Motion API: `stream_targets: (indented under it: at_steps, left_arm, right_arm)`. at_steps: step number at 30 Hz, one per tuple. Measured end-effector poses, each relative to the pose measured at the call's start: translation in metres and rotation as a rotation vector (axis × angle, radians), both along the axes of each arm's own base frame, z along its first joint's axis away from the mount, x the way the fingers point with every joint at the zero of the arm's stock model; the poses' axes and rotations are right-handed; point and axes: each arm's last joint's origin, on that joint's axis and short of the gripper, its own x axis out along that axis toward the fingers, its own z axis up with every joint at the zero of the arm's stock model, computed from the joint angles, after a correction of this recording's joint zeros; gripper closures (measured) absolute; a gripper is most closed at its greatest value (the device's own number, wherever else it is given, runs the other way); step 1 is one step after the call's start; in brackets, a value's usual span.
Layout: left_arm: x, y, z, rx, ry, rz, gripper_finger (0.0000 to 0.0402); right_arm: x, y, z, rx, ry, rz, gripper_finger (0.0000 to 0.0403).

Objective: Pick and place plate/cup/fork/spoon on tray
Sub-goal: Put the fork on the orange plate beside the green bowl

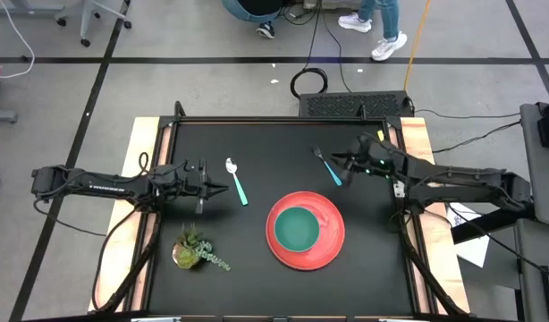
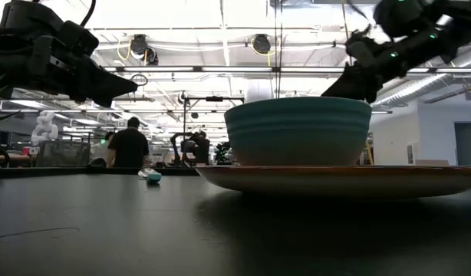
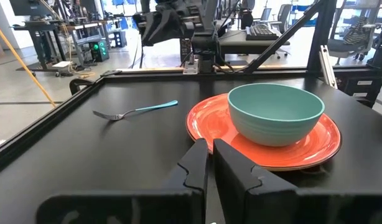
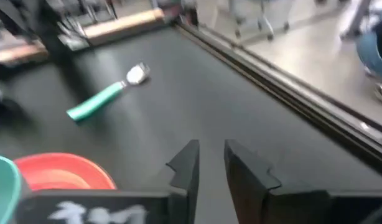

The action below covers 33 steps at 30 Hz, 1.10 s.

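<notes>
The coral-red plate (image 1: 333, 241) lies on the table right of centre, and the teal-green cup (image 1: 298, 229) stands upright inside it. The spoon (image 1: 236, 182) lies flat left of the plate, its head toward the far edge. The fork (image 1: 326, 166) lies flat beyond the plate. My left gripper (image 1: 223, 187) is shut and empty, just left of the spoon and above the table (image 2: 105, 84). My right gripper (image 1: 346, 172) hovers beside the fork's handle, raised (image 2: 358, 80), its fingers a narrow gap apart (image 4: 211, 155) with nothing between them.
A small potted plant (image 1: 194, 250) lies near the table's front left. The table has raised black edge rails (image 1: 283, 121). A person stands in the room beyond the table (image 2: 130, 146). Bare table surface lies between the plate and the near edge.
</notes>
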Motion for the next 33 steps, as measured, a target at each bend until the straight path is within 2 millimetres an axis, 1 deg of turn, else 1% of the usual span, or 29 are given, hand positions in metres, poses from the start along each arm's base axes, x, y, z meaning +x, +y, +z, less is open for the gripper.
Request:
stream_targets:
  at_steps: [3,7,9,13,15,17,19,21,24,30,33]
  left_arm:
    - [0.0,0.0,0.0,0.0,0.0,0.0,0.0371]
    - [0.0,0.0,0.0,0.0,0.0,0.0,0.0371]
    - [0.0,0.0,0.0,0.0,0.0,0.0,0.0371]
    - [0.0,0.0,0.0,0.001,0.0,0.0,0.0371]
    - [0.0,0.0,0.0,0.001,0.0,0.0,0.0371]
    - [0.0,0.0,0.0,0.001,0.0,0.0,0.0371]
    - [0.0,0.0,0.0,0.001,0.001,0.0,0.0371]
    - [0.0,0.0,0.0,0.001,0.0,0.0,0.0371]
    - [0.0,0.0,0.0,-0.001,0.0,0.0,0.0371]
    - [0.0,0.0,0.0,-0.004,0.001,0.0,0.0371]
    - [0.0,0.0,0.0,-0.005,0.001,0.0,0.0371]
  right_arm:
    - [0.007,-0.008,0.009,0.022,0.079,-0.02,0.0304]
    - [0.015,-0.019,0.015,0.068,0.141,-0.069,0.0277]
    - [0.017,-0.026,0.016,0.115,0.173,-0.109,0.0272]
    - [0.022,-0.04,0.016,0.192,0.298,-0.169,0.0271]
    - [0.027,-0.046,0.017,0.226,0.358,-0.182,0.0271]
    - [0.032,-0.051,0.017,0.269,0.395,-0.157,0.0271]
    - [0.038,-0.053,0.016,0.292,0.402,-0.133,0.027]
    - [0.042,-0.054,0.015,0.278,0.392,-0.117,0.027]
    - [0.047,-0.052,0.017,0.206,0.391,-0.059,0.027]
    - [0.053,-0.054,0.026,0.095,0.324,-0.012,0.027]
    - [0.052,-0.055,0.023,0.124,0.337,-0.037,0.027]
